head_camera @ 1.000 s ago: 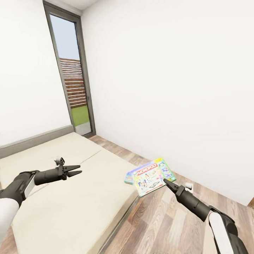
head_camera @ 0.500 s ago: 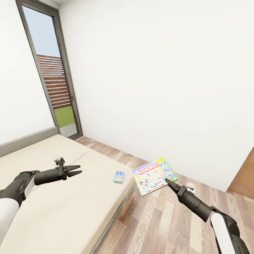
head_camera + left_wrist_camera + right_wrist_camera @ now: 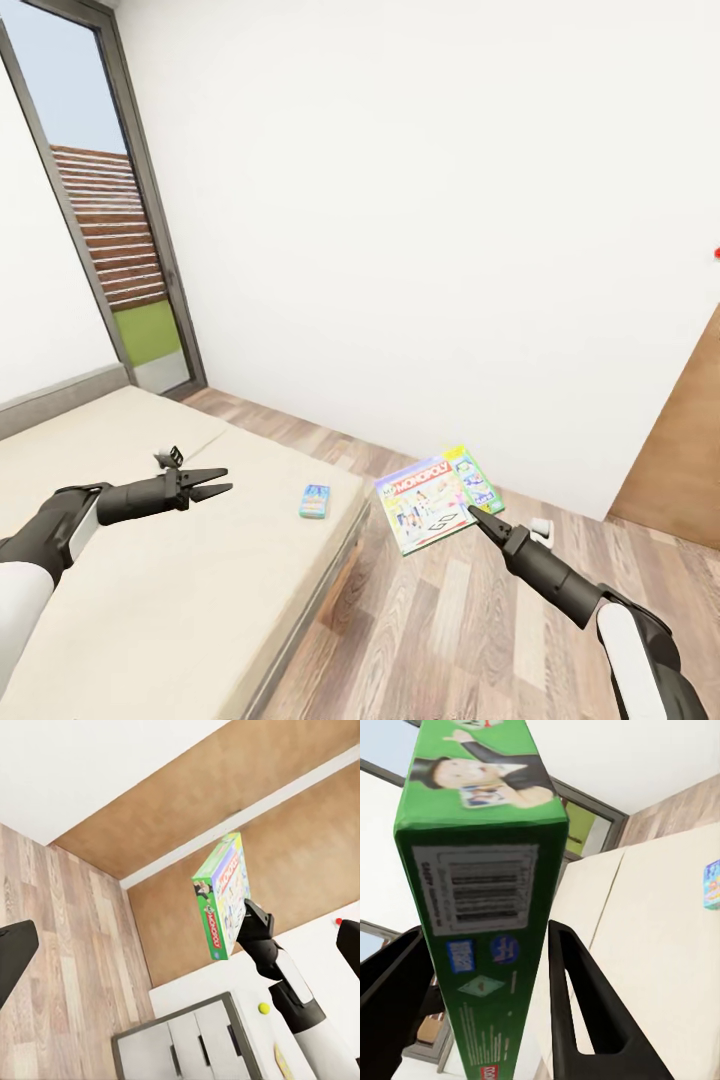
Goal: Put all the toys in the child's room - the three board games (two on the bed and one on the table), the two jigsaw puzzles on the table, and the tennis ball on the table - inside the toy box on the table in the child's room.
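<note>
My right gripper is shut on the lower edge of the green-edged MONOPOLY board game and holds it in the air over the floor beside the bed. In the right wrist view the box's green side sits between the fingers. A small blue board game lies near the mattress's far corner. My left gripper hovers open above the bed, holding nothing. The left wrist view catches the tennis ball on the white table. The toy box is out of view, but part of a jigsaw puzzle shows near the ball.
A tall glass door stands at the left beyond the bed. A brown door and a red wall button are at the right edge. Wood plank floor runs between bed and wall. Grey drawers sit under the table.
The head view has swung right, so bed and glass door slid left and the brown door came in. The small blue game emerged from behind the held box. Both arms kept their pose.
</note>
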Motion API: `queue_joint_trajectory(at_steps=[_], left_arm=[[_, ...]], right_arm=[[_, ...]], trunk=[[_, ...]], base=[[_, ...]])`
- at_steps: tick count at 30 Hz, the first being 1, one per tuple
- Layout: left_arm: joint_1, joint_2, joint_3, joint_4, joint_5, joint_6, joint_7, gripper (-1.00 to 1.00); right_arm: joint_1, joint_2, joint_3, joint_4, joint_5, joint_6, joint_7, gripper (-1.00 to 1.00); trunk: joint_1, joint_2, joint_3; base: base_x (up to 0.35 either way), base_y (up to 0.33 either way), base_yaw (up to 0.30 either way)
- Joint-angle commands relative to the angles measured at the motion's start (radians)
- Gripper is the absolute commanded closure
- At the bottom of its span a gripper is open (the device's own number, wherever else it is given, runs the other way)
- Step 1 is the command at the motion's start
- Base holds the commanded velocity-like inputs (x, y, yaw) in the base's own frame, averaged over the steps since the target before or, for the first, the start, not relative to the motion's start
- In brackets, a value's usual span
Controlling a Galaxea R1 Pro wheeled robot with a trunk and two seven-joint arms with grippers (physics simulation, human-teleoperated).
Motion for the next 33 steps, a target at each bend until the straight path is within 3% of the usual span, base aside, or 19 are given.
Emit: queue_joint_trajectory(at_steps=[1, 28, 33], left_arm=[[-0.001, 0.0, 0.0, 0.0, 0.0, 0.011, -0.004, -1.0], [-0.001, 0.001, 0.001, 0.0, -0.002, 0.011, -0.004, -1.0], [-0.001, 0.001, 0.001, 0.0, -0.001, 0.011, -0.004, -1.0]], right_arm=[[-0.001, 0.0, -0.001, 0.0, -0.002, 0.005, 0.003, 1.0], [-0.001, 0.001, -0.002, 0.002, -0.002, 0.004, 0.004, 1.0], [-0.001, 0.001, -0.017, 0.003, -0.003, 0.004, 0.003, 1.0]], trunk=[[0.001, -0.002, -0.004], [0.001, -0.002, -0.04], [0.001, -0.002, -0.042]], base=[[0.0, 0.0, -0.013], [0.007, 0.0, -0.142], [0.142, 0.0, -0.091]])
